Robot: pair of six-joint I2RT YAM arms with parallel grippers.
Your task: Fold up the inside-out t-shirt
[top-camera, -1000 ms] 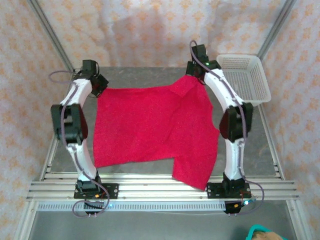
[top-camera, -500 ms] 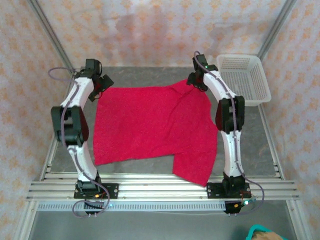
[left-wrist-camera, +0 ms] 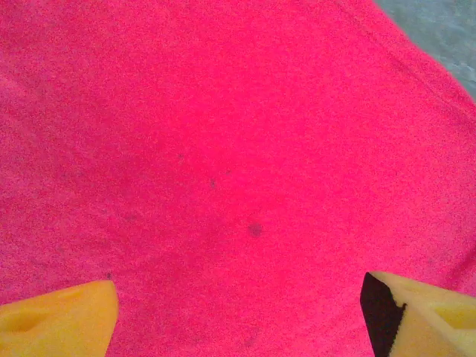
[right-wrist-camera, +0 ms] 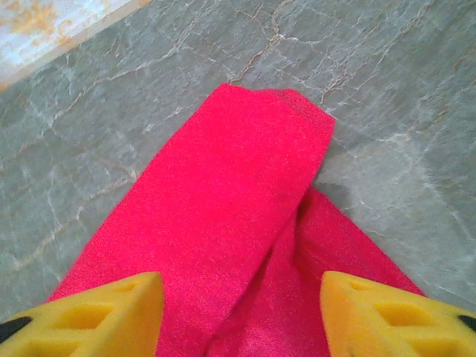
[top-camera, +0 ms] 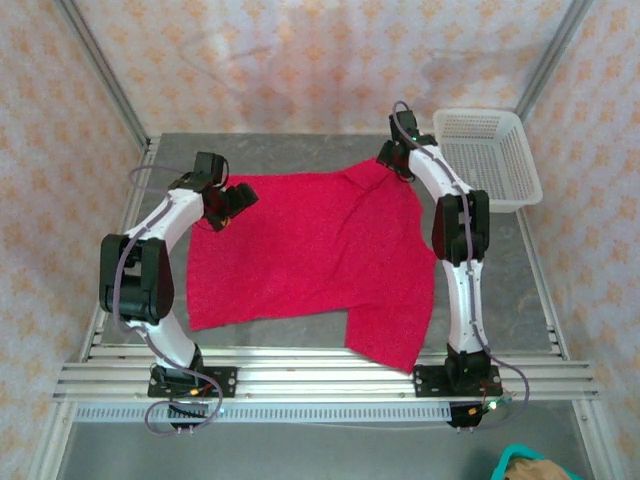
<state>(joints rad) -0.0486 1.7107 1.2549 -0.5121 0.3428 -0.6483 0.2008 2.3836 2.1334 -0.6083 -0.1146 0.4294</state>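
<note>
Since a second ago: the left gripper (top-camera: 234, 200) has left the shirt's far-left corner and swung inward over the cloth. The right gripper (top-camera: 393, 160) has let go of the far-right corner, and both sets of fingers have gone from pinched to spread.

Left arm: elbow bent outward, wrist angled across the garment. In its wrist view the left gripper (left-wrist-camera: 238, 301) looks straight down on fabric, yellow foam fingers (left-wrist-camera: 63, 316) wide apart, holding nothing.

Right arm: stretched long toward the far edge. The right gripper (right-wrist-camera: 242, 297) hangs over a doubled-back sleeve (right-wrist-camera: 245, 163), fingers (right-wrist-camera: 97, 312) wide, empty.

The plain bright red-pink soft-knit t-shirt (top-camera: 300, 250) lies flat mid-worktop between the arms, its near right corner over the front rails. The worktop (top-camera: 300, 148) is grey and marble-veined. A white plastic mesh basket (top-camera: 478, 114) sits at the far right, apart from the shirt.
</note>
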